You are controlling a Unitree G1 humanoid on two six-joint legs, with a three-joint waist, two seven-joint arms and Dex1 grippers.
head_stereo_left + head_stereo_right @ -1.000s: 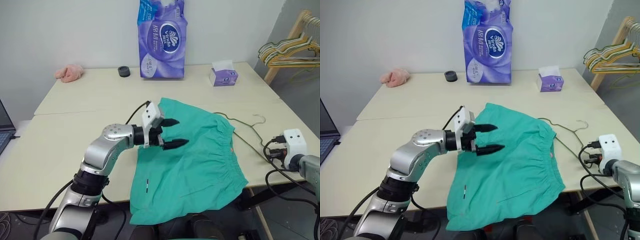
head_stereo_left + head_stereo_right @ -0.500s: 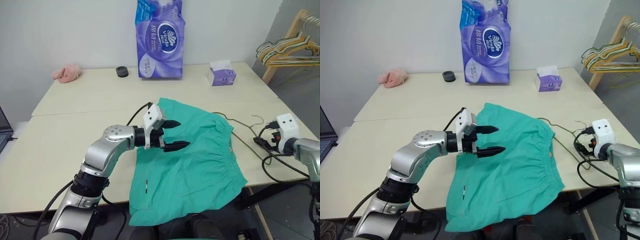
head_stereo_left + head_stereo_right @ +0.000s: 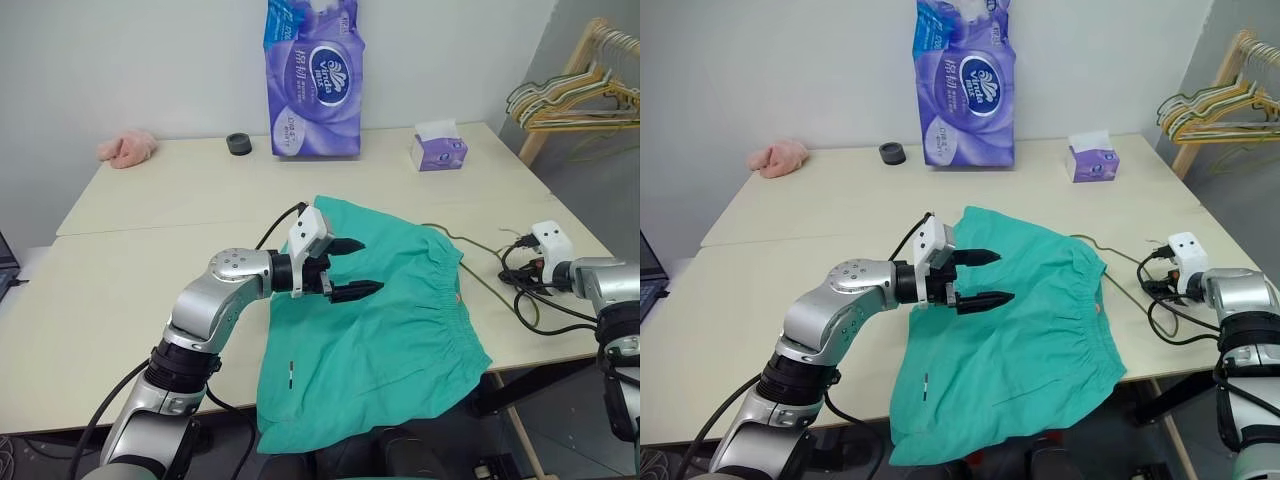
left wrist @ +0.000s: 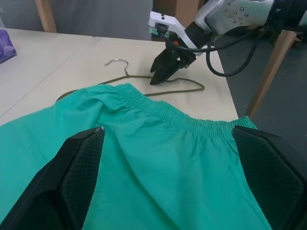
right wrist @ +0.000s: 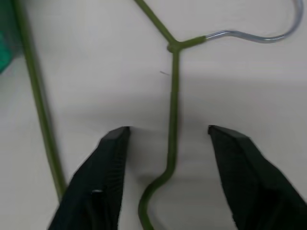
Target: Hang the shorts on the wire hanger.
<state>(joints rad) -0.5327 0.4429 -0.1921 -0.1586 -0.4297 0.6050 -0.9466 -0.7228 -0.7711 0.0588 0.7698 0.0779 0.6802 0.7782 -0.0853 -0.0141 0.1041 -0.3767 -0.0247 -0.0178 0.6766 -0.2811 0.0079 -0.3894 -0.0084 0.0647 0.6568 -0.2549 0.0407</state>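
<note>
wire hanger (image 5: 171, 115): on table, right of shorts (image 3: 385, 330); one wire arm between right gripper (image 5: 168, 139) fingers, apart.
nearer arm: right.
left gripper (image 3: 350, 268): fingers wide apart, over shorts.

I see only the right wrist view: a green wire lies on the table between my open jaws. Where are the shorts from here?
Observer: The shorts lie spread flat beside the right gripper, and their waistband covers part of the wire hanger.
Operator: Is the left arm holding them?
Observer: No. The left gripper hovers over the shorts with its jaws open, holding nothing.
Operator: Do the shorts lie fully on the table?
Observer: Not fully. The leg ends hang over the near edge of the table.
</note>
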